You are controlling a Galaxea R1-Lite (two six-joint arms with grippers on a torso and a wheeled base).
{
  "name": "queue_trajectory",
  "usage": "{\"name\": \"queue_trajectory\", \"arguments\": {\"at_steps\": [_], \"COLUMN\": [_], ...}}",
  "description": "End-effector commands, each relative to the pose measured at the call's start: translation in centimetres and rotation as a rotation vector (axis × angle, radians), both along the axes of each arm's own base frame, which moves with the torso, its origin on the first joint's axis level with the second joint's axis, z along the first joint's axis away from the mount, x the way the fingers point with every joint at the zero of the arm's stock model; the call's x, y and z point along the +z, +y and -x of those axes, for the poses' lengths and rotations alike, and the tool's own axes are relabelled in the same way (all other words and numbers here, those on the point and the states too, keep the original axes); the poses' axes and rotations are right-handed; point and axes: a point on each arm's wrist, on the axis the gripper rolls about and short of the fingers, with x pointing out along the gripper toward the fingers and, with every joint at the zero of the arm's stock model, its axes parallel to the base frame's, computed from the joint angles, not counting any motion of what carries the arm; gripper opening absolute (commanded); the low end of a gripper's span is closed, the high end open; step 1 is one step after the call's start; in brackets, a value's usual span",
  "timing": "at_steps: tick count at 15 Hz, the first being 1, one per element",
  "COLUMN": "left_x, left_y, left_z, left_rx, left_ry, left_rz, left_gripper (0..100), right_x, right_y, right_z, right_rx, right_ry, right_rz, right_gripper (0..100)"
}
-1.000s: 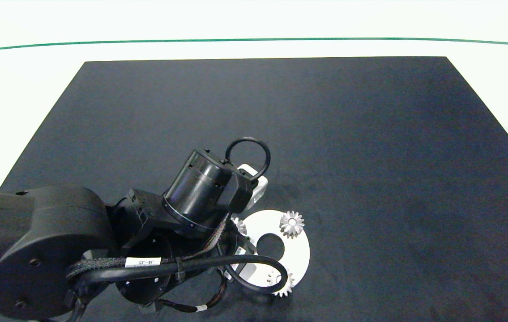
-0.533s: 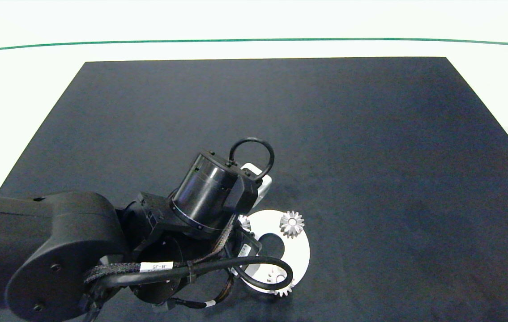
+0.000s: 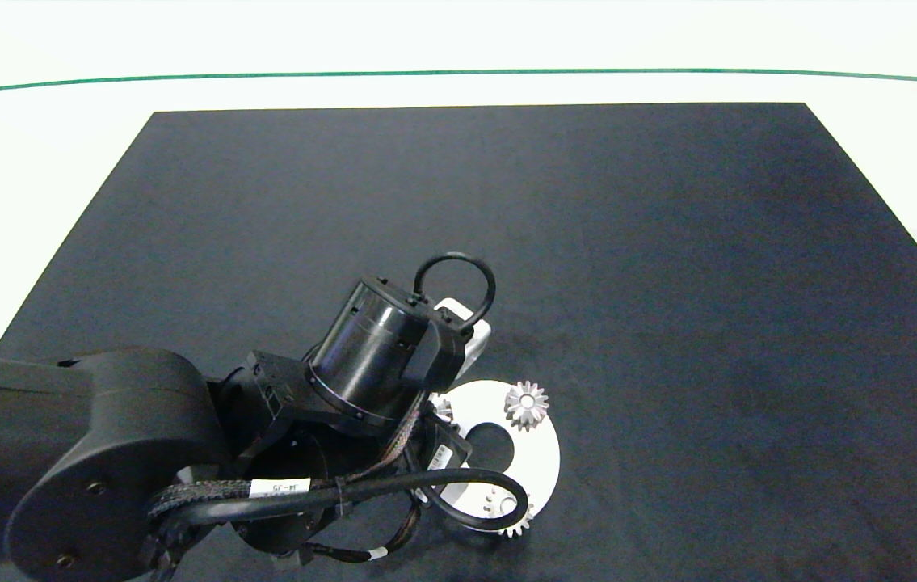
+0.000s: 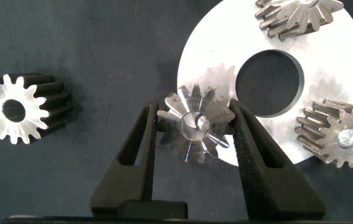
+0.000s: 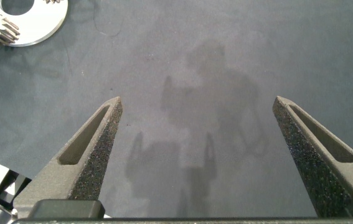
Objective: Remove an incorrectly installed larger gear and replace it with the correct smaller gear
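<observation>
The smaller gear [image 4: 195, 124], whitish with a bright face, sits at the rim of the white disc [image 4: 350, 81]. My left gripper [image 4: 193, 109] is shut on it, one finger pressing its teeth on each side. From above only a sliver of this gear [image 3: 441, 406] shows beside the left wrist [image 3: 381, 356]. The larger gear [image 4: 14, 109], silver with a dark centre hole, stands upright on the black mat beside the disc; the left arm hides it from above. My right gripper [image 5: 198, 106] hangs open over bare mat, away from the disc [image 5: 33, 28].
Two grey-silver gears with pale hubs stand on the disc [image 3: 539, 461]: one at its far edge [image 3: 526, 403], one at its near edge [image 3: 511, 517]. The disc has a round centre hole [image 3: 490, 444]. The black mat [image 3: 668, 283] covers the table.
The left arm shifted a little to the right over the disc's left edge, then held nearly still. The two grey-silver gears and the disc have not moved.
</observation>
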Motion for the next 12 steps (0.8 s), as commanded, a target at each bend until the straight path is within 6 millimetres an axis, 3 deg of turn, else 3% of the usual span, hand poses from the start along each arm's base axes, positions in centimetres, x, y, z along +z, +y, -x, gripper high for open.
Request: {"name": "queue_trajectory", "arguments": {"at_steps": [1,12], "left_x": [-0.15,0.04], "left_y": [-0.04,0.03], "left_z": [0.06,0.75], "left_rx": [-0.001,-0.018], "left_ry": [0.003,-0.001], "left_rz": [-0.007,-0.004], "left_gripper": [25,25], "right_x": [-0.01,0.03], "right_y": [0.01,0.01], "right_z": [-0.04,-0.03], "right_rx": [0.001,0.001], "right_ry": [0.002,0.0], "right_rz": [0.003,0.002], "right_gripper": [100,100]}}
